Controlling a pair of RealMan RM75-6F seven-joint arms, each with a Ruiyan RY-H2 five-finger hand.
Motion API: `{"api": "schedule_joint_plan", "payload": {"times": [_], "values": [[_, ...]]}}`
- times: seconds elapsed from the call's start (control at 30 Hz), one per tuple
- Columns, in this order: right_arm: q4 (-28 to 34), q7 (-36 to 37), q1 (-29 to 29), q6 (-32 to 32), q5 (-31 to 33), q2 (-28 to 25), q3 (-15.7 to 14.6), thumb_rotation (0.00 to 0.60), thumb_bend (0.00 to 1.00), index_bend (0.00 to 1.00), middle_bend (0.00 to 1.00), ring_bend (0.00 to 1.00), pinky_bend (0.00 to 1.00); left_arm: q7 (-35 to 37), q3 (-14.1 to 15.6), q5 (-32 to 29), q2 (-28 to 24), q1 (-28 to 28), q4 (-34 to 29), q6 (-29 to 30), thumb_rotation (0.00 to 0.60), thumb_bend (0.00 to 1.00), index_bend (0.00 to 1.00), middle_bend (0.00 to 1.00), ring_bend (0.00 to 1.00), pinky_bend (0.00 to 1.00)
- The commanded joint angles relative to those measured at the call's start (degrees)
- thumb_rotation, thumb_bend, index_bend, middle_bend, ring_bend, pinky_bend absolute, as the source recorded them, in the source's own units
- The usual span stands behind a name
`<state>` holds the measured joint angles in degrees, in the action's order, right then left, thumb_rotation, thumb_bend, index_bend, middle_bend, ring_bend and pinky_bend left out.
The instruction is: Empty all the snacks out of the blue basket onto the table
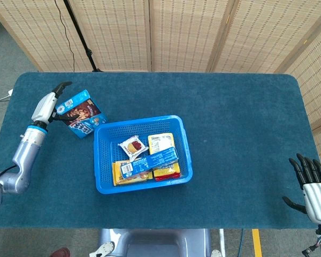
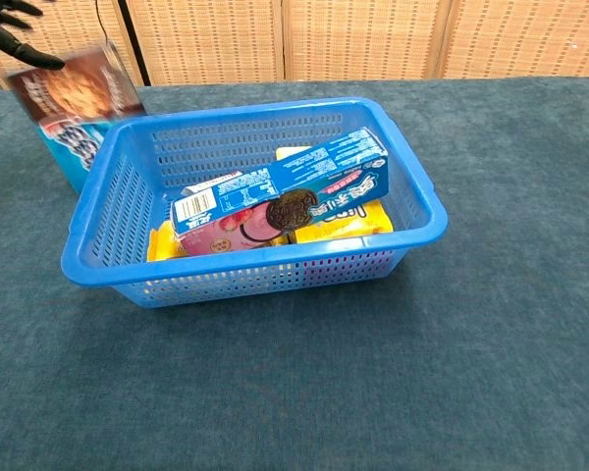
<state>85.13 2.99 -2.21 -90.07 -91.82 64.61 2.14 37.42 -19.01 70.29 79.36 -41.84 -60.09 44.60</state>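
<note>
Head view: teal table (image 1: 241, 123) (wicker screens (image 1: 192, 32) behind)

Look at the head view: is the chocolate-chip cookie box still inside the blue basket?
No. The cookie box lies on the table beside the blue basket, outside its left rim.

cookie box (image 2: 74, 118): motion-blurred, lower part behind basket (image 2: 98, 211) wall
left hand (image 2: 10, 25): cropped, chest view
right hand (image 1: 312, 182): cropped, head view
</note>
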Motion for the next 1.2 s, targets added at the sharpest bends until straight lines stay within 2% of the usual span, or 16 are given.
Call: {"api": "schedule_joint_plan", "payload": {"times": [0.03,0.13,0.33,0.5,0.7,0.9,0.97,1.1,1.2], "values": [[0.1,-0.3,-0.1,0.1,-0.1,0.1,-0.1,0.6,0.0,0.0,0.0,0.0,0.0,4.8,0.0,4.0,-1.6,0.9,-0.9,5.2,0.6,0.02,0.0,0.0,0.0,0.0],[0.6,-0.5,-0.3,0.0,-0.7,0.1,-0.1,0.6,0.0,0.0,0.0,0.0,0.0,5.7,0.4,7.1,-5.5,2.8,-4.5,10.0,0.6,0.02,0.0,0.0,0.0,0.0],[2.6,-0.9,-2.1,0.2,-3.9,-1.6,0.0,0.6,0.0,0.0,0.0,0.0,0.0,1.5,3.5,9.8,-13.6,6.9,-13.8,13.3,0.6,0.02,0.0,0.0,0.0,0.0],[5.2,-0.2,-5.3,2.0,-6.4,-4.9,1.0,0.6,0.0,0.0,0.0,0.0,0.0,-7.0,6.4,9.5,-17.3,11.5,-19.4,17.3,0.6,0.02,0.0,0.0,0.0,0.0],[8.2,0.9,-9.1,5.1,-8.2,-8.2,2.1,0.6,0.0,0.0,0.0,0.0,0.0,-17.6,8.8,5.8,-18.3,18.1,-24.4,23.9,0.6,0.02,0.0,0.0,0.0,0.0],[14.8,0.8,-14.6,11.5,-10.5,-11.5,2.8,0.6,0.0,0.0,0.0,0.0,0.0,-24.6,11.7,2.1,-19.9,24.5,-31.0,28.5,0.6,0.02,0.0,0.0,0.0,0.0],[17.4,1.8,-16.9,13.8,-11.6,-12.3,3.1,0.6,0.0,0.0,0.0,0.0,0.0,-25.2,11.4,2.2,-20.9,25.7,-32.9,31.0,0.6,0.02,0.0,0.0,0.0,0.0],[24.1,2.9,-23.1,21.3,-13.9,-12.9,3.8,0.6,0.0,0.0,0.0,0.0,0.0,-25.5,12.7,2.4,-22.1,28.8,-35.9,33.4,0.6,0.02,0.0,0.0,0.0,0.0],[27.5,-0.5,-27.1,27.3,-12.8,-11.8,4.9,0.6,0.0,0.0,0.0,0.0,0.0,-27.7,13.4,2.2,-22.9,30.3,-38.5,34.5,0.6,0.02,0.0,0.0,0.0,0.0]]}}
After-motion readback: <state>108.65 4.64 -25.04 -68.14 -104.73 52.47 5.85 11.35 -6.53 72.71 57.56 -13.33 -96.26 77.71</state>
